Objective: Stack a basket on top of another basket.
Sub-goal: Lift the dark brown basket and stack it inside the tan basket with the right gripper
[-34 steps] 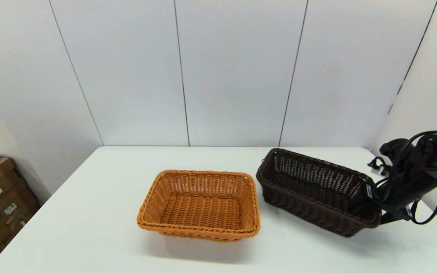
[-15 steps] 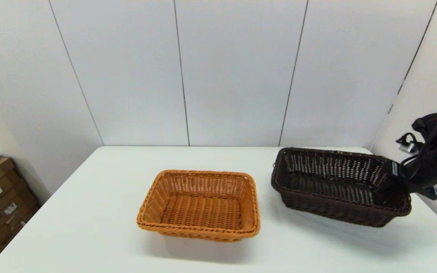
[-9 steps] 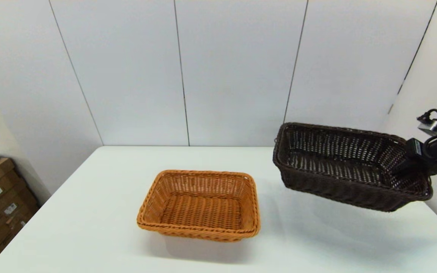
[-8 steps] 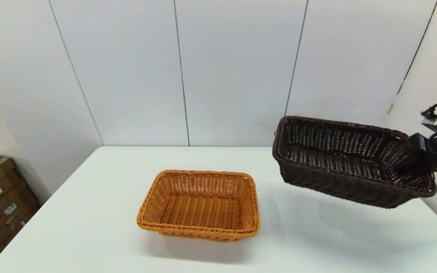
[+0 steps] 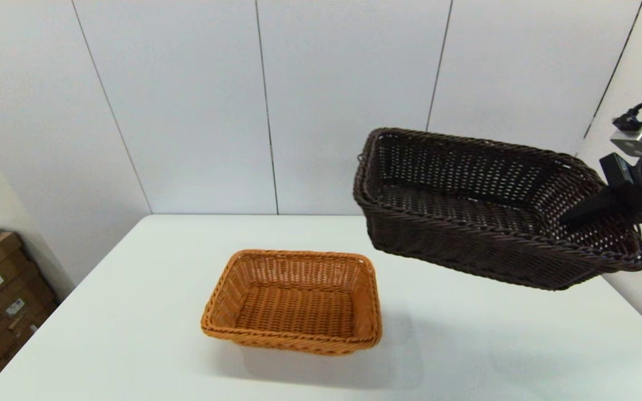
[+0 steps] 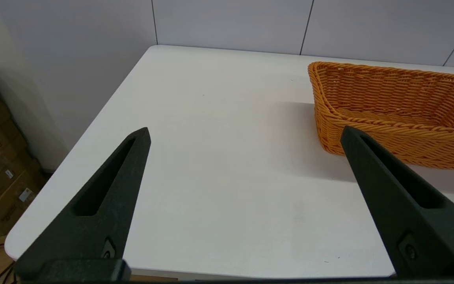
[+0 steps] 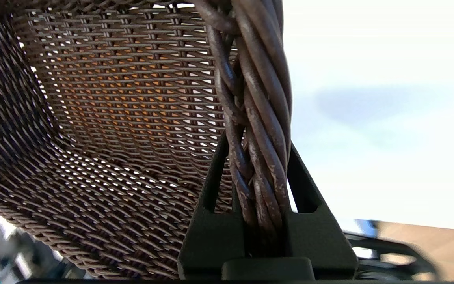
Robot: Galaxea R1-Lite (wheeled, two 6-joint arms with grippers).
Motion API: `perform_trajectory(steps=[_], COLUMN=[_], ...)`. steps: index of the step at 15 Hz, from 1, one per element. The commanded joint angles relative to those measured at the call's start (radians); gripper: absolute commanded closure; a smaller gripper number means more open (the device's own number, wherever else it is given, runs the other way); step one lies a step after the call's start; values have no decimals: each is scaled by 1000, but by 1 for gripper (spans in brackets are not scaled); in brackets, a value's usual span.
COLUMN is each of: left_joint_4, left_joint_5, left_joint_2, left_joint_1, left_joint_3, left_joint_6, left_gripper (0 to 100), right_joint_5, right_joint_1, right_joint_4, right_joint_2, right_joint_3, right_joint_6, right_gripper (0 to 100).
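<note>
Lifted higher and carried leftward since a moment ago, the dark brown basket (image 5: 494, 214) hangs above the white table (image 5: 131, 328), its braided rim clenched by the right gripper (image 7: 255, 157), at two o'clock from the orange-tan basket (image 5: 296, 301), while the left gripper (image 6: 246, 134) idles with fingers spread apart.

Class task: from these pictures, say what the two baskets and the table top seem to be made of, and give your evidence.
Dark brown basket: woven wicker or rattan-like strands, possibly plastic; its braided rim looks scuffed. Orange-tan basket: the same kind of weave, slightly glossy. Table: smooth matte white top, likely laminate; the material is uncertain.
</note>
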Motion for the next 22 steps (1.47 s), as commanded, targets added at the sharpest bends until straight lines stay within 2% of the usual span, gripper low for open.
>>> perform_trajectory(steps=[1, 2, 4, 5, 7, 8, 11, 13, 16, 22], left_joint_4=[0, 0, 0, 0, 0, 0, 0, 0, 0, 0], left_joint_5=[0, 0, 0, 0, 0, 0, 0, 0, 0, 0], left_joint_2=[0, 0, 0, 1, 1, 0, 0, 0, 0, 0], left_joint_1=[0, 0, 0, 0, 0, 0, 0, 0, 0, 0], left_joint_3=[-1, -1, -1, -1, -1, -2, -1, -1, -2, -1], left_joint_6=[-1, -1, -1, -1, -1, -1, -1, -1, -1, -1], left_gripper=[0, 0, 0, 0, 0, 0, 0, 0, 0, 0], right_joint_5=[-125, -174, -215, -242, -298, -307, -335, -363, -363, -349], right_joint_1=[334, 407, 535, 590, 674, 691, 734, 762, 768, 768], right_joint_4=[-8, -31, -123, -144, -147, -147, -216, -220, -220, -221], right_joint_2=[-67, -64, -47, -27, 34, 45, 122, 171, 223, 292], right_joint_3=[-21, -24, -26, -33, -59, -62, -96, -142, -185, -182], right_joint_6=[234, 280, 373, 404, 420, 420, 420, 421, 420, 407], right_gripper=[100, 100, 100, 100, 100, 100, 100, 100, 100, 100])
